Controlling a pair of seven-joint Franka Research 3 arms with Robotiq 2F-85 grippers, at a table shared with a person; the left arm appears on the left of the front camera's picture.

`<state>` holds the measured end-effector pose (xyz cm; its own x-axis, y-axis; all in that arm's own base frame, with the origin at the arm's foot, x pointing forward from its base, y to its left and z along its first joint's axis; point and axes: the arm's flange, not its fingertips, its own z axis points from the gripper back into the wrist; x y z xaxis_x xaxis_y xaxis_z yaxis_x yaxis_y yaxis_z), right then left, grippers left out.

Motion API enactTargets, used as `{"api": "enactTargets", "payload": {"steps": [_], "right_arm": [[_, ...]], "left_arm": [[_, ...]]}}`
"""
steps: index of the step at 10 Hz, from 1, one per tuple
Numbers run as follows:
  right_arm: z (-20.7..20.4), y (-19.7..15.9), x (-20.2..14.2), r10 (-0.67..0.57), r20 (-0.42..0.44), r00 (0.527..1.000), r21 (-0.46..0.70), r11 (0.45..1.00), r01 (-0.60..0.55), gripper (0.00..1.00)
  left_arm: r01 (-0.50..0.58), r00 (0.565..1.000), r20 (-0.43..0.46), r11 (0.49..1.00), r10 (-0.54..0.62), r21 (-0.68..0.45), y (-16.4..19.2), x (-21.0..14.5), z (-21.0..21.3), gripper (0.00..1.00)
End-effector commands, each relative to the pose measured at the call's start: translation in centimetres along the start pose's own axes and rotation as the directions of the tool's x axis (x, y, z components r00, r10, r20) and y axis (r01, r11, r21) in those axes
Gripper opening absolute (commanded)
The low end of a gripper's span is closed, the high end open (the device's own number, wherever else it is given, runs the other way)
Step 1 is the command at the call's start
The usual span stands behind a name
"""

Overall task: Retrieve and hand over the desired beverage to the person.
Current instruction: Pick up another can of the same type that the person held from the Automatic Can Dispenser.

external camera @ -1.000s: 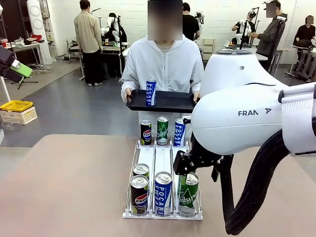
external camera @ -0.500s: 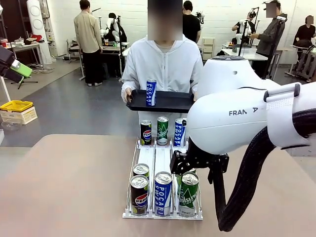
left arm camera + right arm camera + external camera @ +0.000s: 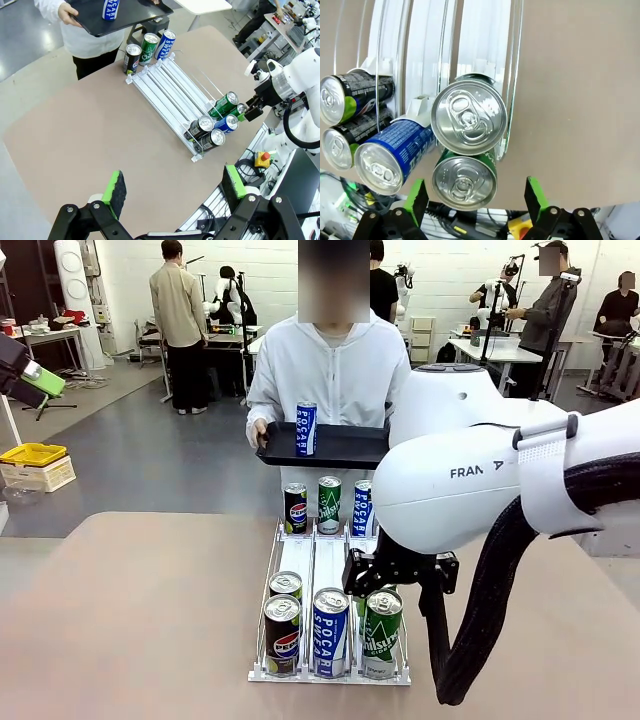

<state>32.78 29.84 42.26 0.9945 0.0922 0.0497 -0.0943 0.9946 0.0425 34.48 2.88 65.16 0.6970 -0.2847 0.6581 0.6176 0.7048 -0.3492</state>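
Now, in the front view, the right arm is seen shifted leftward from where it stood a second ago. The right gripper (image 3: 375,580) is thereby brought over the near end of the rack (image 3: 312,558), just above the front green can (image 3: 381,636) in the right-hand lane. Nothing else on the worktop (image 3: 130,620) is disturbed. At the far side a black tray (image 3: 345,447) is held out by the person (image 3: 330,375), with one blue can (image 3: 306,428) standing upright on it.

In the left wrist view, the left gripper (image 3: 175,186) is held high over the worktop, well apart from the rack, with its jaws spread wide and nothing between them.

In the right wrist view, the right gripper (image 3: 475,194) is shown fully open and empty. Its green pads (image 3: 418,199) are set to either side of the front green can, which lies below them, untouched. A second green can (image 3: 469,118) is queued just behind it.

The shift is judged to be an alignment. The green drink appears to be the one chosen, and only a descent and a closing are thought to be left before lifting toward the tray.
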Motion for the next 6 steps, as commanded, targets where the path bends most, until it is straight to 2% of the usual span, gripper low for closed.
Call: {"api": "enactTargets", "payload": {"steps": [1, 6], "right_arm": [[-0.45, 0.66, 1.29, -0.029, 0.005, 1.000, -0.025, 0.999, 0.030, 1.00], [-1.13, 0.42, 1.87, -0.046, -0.019, 0.999, -0.026, 0.999, 0.046, 1.00]], "left_arm": [[-0.002, 1.000, 0.002, 1.000, 0.002, -0.001, 0.11, -0.04, 0.08, 1.00], [-0.002, 1.000, 0.002, 1.000, 0.002, -0.001, 0.11, -0.04, 0.08, 1.00]]}}
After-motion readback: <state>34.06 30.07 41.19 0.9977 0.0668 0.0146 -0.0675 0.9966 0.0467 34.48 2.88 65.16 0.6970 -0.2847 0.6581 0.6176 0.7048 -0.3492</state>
